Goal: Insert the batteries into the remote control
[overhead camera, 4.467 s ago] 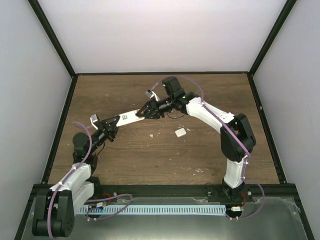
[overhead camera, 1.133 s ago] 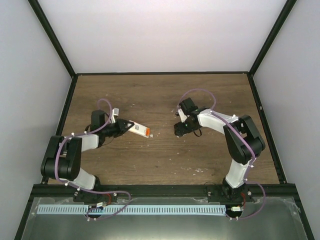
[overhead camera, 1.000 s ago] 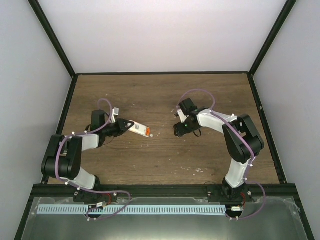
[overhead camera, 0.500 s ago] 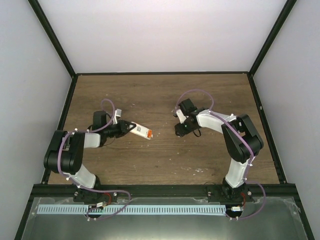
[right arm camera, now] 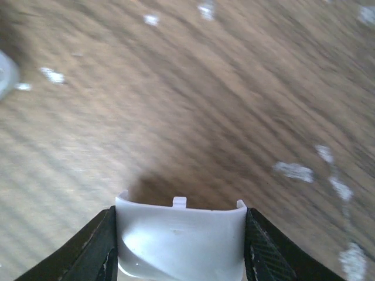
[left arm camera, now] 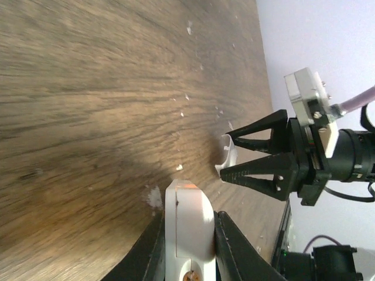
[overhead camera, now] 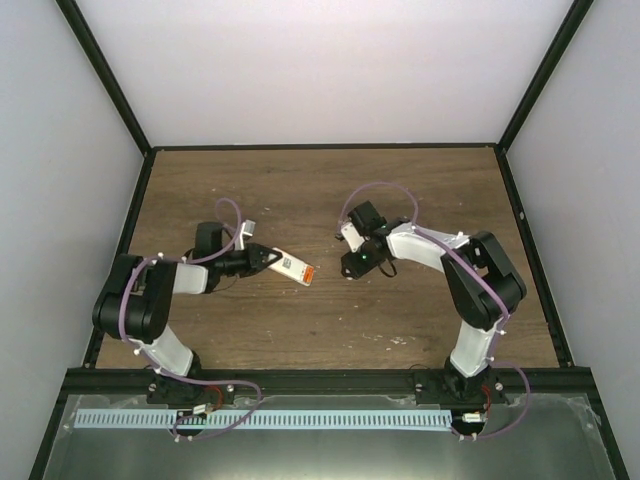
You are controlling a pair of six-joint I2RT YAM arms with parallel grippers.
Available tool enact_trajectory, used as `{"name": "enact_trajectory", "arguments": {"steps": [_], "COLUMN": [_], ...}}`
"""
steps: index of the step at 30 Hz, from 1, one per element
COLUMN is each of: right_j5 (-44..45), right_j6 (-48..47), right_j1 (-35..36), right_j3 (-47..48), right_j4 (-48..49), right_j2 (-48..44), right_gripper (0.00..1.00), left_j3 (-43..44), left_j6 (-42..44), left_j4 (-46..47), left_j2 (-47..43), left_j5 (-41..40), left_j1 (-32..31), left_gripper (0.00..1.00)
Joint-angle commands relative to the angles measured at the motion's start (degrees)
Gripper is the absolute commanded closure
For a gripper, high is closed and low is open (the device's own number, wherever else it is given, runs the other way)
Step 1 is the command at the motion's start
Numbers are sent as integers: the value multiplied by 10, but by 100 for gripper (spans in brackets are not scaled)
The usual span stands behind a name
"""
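Observation:
My left gripper [overhead camera: 262, 258] is shut on the white remote control [overhead camera: 290, 267], held low over the table and pointing right. Orange-red batteries [overhead camera: 310, 274] show at the remote's free end. In the left wrist view the remote [left arm camera: 188, 229] sits edge-on between my fingers, with an orange glow at its tip. My right gripper [overhead camera: 349, 269] is shut on a small white curved cover piece [right arm camera: 180, 241] with tabs on its edge, held just above the wood. In the left wrist view the right gripper [left arm camera: 225, 153] faces the remote a short way off, the cover [left arm camera: 228, 157] between its tips.
Pale crumbs and specks [left arm camera: 154, 197] are scattered on the brown wooden table [overhead camera: 320, 195]. A black frame and white walls enclose the table on the left, right and far sides.
The left gripper has carried the remote to the right, towards the middle. The right gripper has moved left with the cover, so the gap between them has narrowed.

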Motion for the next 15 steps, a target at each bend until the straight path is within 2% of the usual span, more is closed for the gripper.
{"name": "enact_trajectory", "arguments": {"steps": [1, 15], "right_j5": [-36, -110], "right_j6": [-24, -89], "right_j1": [36, 91], "right_j3": [26, -20], "right_j4": [0, 76], "right_j2": [-43, -70], "right_gripper": [59, 58], "left_j3": [9, 18], "left_j6": [38, 38], "left_j4": [-11, 8], "left_j2": [31, 65], "left_j5": [3, 14], "left_j1": [-33, -52], "left_gripper": [100, 100]}}
